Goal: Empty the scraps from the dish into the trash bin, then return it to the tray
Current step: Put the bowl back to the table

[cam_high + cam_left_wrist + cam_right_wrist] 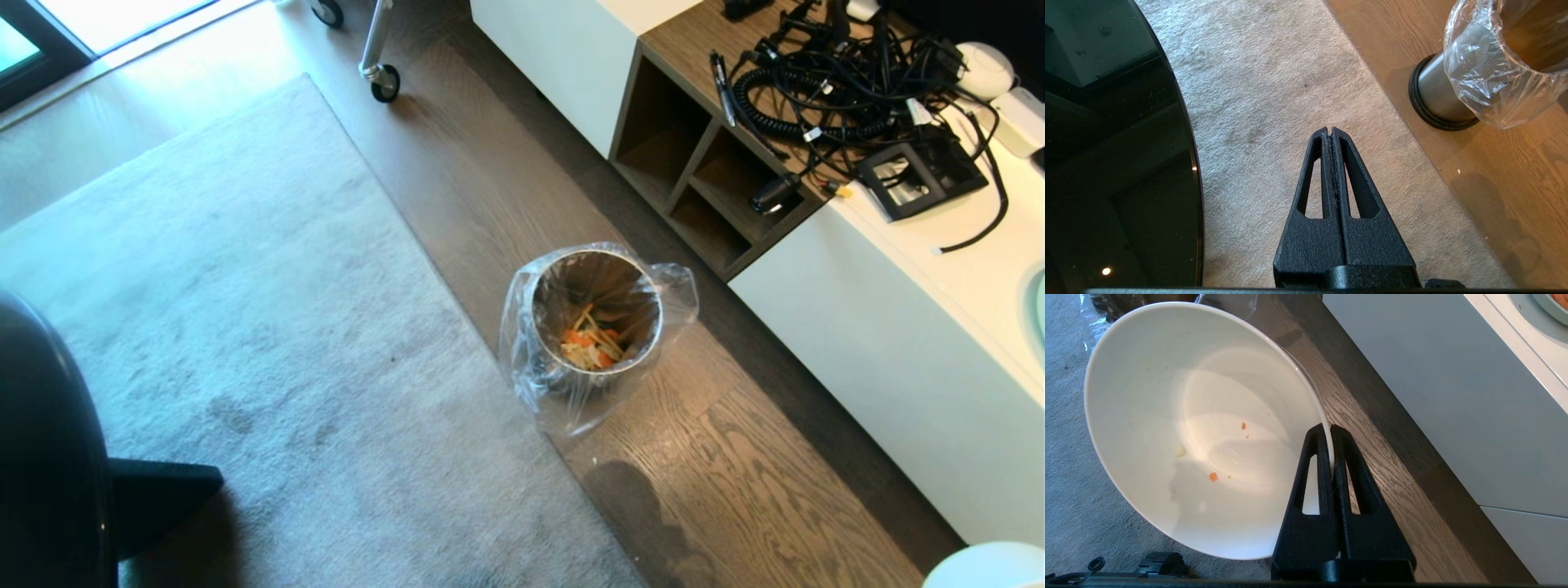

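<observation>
The white dish (1167,428) hangs tilted on its side over the floor, with my right gripper (1329,430) shut on its rim. Only a few orange and pale crumbs (1213,476) cling inside it. In the head view just the dish's edge (992,567) shows, at the bottom right corner. The steel trash bin (596,318) with its clear bag liner stands on the wood floor. The scraps (592,343) lie heaped at its bottom. My left gripper (1330,131) is shut and empty above the carpet, left of the trash bin (1437,94). The tray is out of view.
A long white cabinet (898,351) runs along the right, with open wooden cubbies and a tangle of black cables (824,90) on top. A dark round glass table (41,457) stands at the left on a grey carpet (245,286). A pale-green plate (1551,304) rests on the cabinet.
</observation>
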You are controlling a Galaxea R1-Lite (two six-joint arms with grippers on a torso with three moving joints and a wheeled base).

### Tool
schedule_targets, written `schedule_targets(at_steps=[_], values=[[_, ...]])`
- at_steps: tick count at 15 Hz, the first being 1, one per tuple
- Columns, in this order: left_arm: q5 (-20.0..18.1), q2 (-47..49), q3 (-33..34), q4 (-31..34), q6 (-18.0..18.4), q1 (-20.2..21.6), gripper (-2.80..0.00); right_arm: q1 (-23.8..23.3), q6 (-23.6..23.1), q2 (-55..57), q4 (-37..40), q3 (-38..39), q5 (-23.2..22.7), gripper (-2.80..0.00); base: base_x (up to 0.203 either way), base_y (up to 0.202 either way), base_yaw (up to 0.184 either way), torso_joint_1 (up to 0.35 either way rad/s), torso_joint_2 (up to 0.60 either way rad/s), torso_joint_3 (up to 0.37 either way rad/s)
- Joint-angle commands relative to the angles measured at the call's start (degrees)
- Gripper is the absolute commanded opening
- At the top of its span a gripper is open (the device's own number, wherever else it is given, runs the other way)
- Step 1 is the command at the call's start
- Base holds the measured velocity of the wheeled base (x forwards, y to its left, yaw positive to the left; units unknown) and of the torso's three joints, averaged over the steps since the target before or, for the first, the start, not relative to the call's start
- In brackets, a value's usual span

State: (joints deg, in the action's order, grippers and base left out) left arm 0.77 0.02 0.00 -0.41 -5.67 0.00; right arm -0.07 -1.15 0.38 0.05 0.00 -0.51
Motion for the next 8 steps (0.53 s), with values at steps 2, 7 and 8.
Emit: schedule_targets(at_steps=[2,7,8], values=[[0.02,-0.02,0.00,-0.02,-0.04,0.00,-2.80,-0.01,0.00,-0.38,-0.05,0.00,-0.02,-2.80,0.000,0.000,0.000,0.000,0.00,0.000],[0.02,-0.02,0.00,-0.02,-0.04,0.00,-2.80,-0.01,0.00,-0.38,-0.05,0.00,-0.02,-2.80,0.000,0.000,0.000,0.000,0.00,0.000],[0.02,-0.02,0.00,-0.02,-0.04,0.00,-2.80,0.07,0.00,-0.38,-0.05,0.00,-0.02,-2.80,0.000,0.000,0.000,0.000,0.00,0.000]])
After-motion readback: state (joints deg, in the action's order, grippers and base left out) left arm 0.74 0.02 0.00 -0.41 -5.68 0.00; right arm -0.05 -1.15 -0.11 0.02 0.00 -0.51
